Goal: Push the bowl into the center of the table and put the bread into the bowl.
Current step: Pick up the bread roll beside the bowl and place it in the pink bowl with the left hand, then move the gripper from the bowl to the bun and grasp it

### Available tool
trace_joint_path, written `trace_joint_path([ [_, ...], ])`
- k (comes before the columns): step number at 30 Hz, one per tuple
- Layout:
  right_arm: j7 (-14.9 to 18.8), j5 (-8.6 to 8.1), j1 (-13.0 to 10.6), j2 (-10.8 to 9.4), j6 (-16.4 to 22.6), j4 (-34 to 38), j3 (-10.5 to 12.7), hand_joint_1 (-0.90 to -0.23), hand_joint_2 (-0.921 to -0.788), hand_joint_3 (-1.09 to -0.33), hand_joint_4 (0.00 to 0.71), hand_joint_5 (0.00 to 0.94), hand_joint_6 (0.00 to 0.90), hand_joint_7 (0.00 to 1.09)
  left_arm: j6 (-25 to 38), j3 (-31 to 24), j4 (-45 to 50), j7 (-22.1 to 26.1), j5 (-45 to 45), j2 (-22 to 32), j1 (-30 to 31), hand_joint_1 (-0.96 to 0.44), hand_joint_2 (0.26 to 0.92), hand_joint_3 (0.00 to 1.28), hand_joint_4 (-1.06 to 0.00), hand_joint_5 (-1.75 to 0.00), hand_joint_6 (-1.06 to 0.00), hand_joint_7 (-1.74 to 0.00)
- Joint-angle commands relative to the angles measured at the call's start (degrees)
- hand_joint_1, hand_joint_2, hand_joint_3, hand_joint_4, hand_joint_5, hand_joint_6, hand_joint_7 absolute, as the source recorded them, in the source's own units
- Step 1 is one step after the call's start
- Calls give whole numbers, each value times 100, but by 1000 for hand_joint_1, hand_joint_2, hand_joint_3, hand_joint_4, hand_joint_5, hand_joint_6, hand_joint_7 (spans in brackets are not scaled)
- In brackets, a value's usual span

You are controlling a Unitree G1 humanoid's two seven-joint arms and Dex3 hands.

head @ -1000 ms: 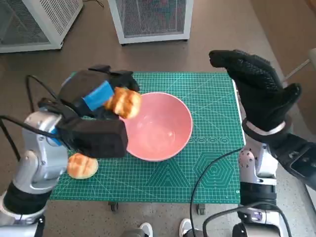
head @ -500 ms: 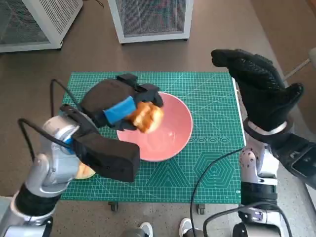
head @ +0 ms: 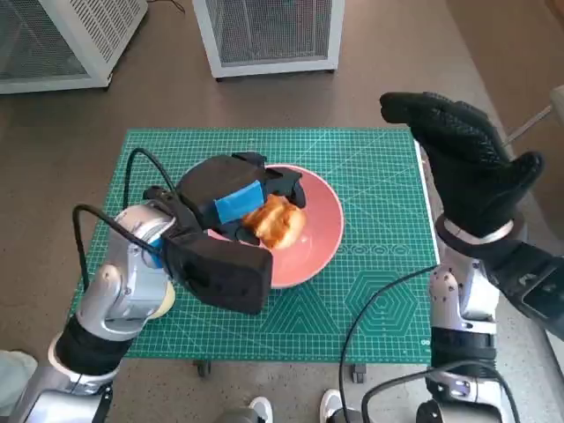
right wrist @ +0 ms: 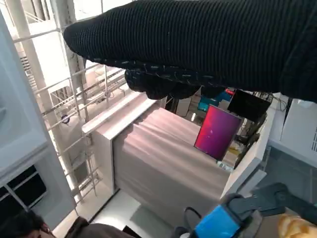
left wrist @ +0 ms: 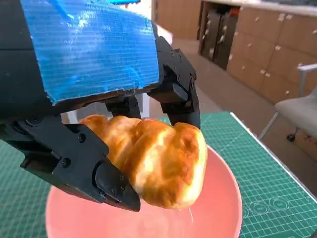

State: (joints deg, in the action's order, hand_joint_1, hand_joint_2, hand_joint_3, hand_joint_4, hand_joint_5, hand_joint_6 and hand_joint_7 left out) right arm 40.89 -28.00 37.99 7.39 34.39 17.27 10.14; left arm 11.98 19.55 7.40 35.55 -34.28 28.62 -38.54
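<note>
My left hand (head: 231,199) holds a golden bread roll (head: 275,221) above the pink bowl (head: 322,231), which sits near the middle of the green cutting mat (head: 370,291). The left wrist view shows the black fingers (left wrist: 111,181) clamped around the roll (left wrist: 158,163), well above the bowl's floor (left wrist: 218,213). A second bread roll (head: 164,304) lies on the mat by the left forearm, mostly hidden. My right hand (head: 467,167) is raised off the table's right edge, fingers apart, holding nothing. The right wrist view catches the left hand (right wrist: 223,220) and the roll (right wrist: 297,228) in its corner.
Two white mesh-sided cabinets (head: 269,35) stand on the floor beyond the table. Black cables (head: 370,335) run over the mat's front right part. Shoes of a person (head: 260,410) show under the front edge. A chair (left wrist: 297,111) stands past the table in the left wrist view.
My left hand has carried the roll rightward from the bowl's left rim to over its inside and lowered it. The right hand has stayed where it was.
</note>
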Motion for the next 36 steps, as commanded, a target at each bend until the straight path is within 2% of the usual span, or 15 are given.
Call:
trace_joint_path([
  [1, -21, 19, -130, 54, -48, -33, 12, -628, -921, -729, 258, 0, 279, 46, 2, 65, -292, -10, -53, -74, -175, 2, 915, 37, -747, -1147, -660, -1094],
  [7, -49, 50, -143, 54, -38, -34, 6, -629, -921, -729, 256, 0, 280, 45, -22, 92, -490, -6, -48, -97, -177, 2, 920, 68, -709, -1210, -611, -1117],
  [8, -54, 56, -144, 54, -35, -33, 5, -629, -921, -729, 256, 0, 280, 45, -5, 93, -487, 14, -52, -97, -169, 127, 920, 127, -632, -1284, -540, -950],
  [9, -54, 60, -142, 55, -28, -23, 7, -629, -921, -729, 256, 0, 280, 45, 40, 91, -444, 57, -64, -86, -144, 172, 920, 151, -602, -1312, -526, -866],
  [10, -53, 61, -140, 55, -23, -16, 9, -629, -921, -729, 255, 0, 280, 44, 70, 88, -412, 87, -74, -79, -127, 179, 890, 166, -492, -1161, -483, -704],
  [11, -53, 64, -135, 55, -16, -5, 11, -629, -921, -730, 255, 0, 280, 44, 135, 79, -337, 142, -91, -60, -96, 133, 855, 147, -422, -799, -455, -528],
  [12, -54, 67, -131, 54, -12, 3, 12, -629, -921, -730, 254, 0, 280, 44, 180, 73, -284, 180, -104, -48, -76, 85, 823, 119, -332, -515, -412, -374],
  [15, -60, 77, -119, 54, -3, 22, 13, -629, -921, -729, 253, 0, 280, 43, 332, 56, -98, 325, -165, 4, -46, -11, 782, 62, -197, -169, -357, -142],
  [17, -62, 75, -117, 50, -7, 21, 9, -630, -921, -729, 253, 0, 280, 42, 408, 41, 33, 410, -192, 46, -38, -62, 767, 43, -156, -87, -340, -83],
  [23, -74, 76, -114, 34, -12, 21, -9, -629, -921, -728, 253, 0, 280, 41, 473, -145, 505, 564, -138, 245, 62, -208, 757, 21, -109, -9, -303, -13],
  [28, -75, 71, -121, 29, -6, 23, -22, -631, -921, -727, 252, 0, 281, 40, 482, -571, 964, 531, 155, 325, 272, -234, 755, 14, -103, -3, -288, -2],
  [36, -99, 75, -156, 8, -19, -26, -53, -632, -921, -728, 251, 0, 285, 40, 925, -1273, 1959, 693, 430, 533, 567, -239, 754, 8, -85, 0, -273, 0],
])
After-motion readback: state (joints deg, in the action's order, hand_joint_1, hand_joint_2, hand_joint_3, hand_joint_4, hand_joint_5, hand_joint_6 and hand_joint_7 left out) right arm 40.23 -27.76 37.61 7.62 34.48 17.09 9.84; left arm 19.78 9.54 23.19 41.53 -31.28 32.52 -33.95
